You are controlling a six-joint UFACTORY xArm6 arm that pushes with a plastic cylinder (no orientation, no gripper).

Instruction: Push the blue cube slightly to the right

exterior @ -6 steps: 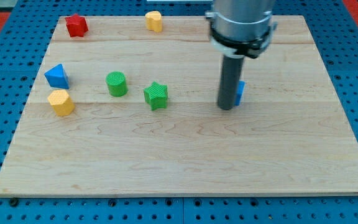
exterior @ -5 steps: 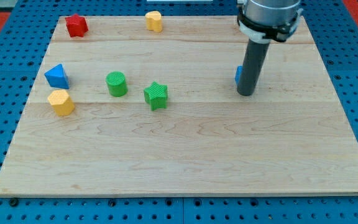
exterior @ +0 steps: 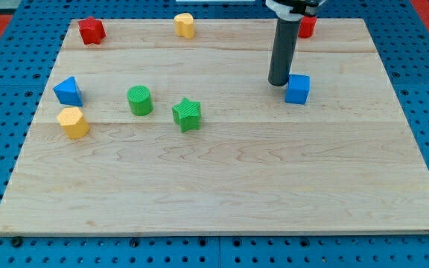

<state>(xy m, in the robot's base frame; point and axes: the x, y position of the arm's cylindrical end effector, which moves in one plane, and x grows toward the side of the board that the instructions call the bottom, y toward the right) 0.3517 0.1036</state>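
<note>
On the bench (exterior: 222, 186) you see the blue cube (exterior: 298, 88) at the right of centre, fully visible. My tip (exterior: 278, 83) stands just beside it, at about 10 o'clock from the cube; you cannot tell if they touch. The end effector is only a rod, so it has nothing that opens or closes. Its upper part is cut off by the view's top. Behind the rod, at 12 o'clock, a red block (exterior: 307, 26) is half hidden, and its shape is not clear.
</note>
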